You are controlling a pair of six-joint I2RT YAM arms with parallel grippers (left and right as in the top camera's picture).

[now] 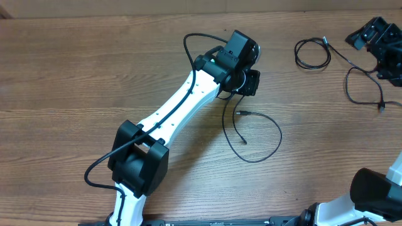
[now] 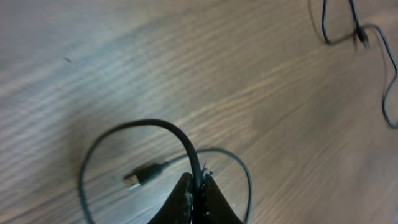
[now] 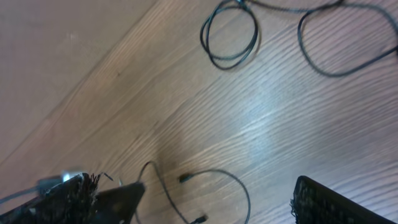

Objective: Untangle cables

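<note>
Left claw (image 2: 198, 186) pressed together, pinching centre cable (image 1: 279, 133), which trails toward lower centre of the surface (image 1: 75, 75). Right claw (image 3: 208, 196) spread, upper right; second cable (image 1: 298, 55) lies just frame-left of it, nearer this claw.

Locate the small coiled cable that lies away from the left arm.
Overhead view, upper right: the coiled cable lies on the table, just left of the right gripper.

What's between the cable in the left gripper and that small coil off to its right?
Nothing. In the overhead view, only bare table separates the cable pinched by the left gripper from the coil.
</note>
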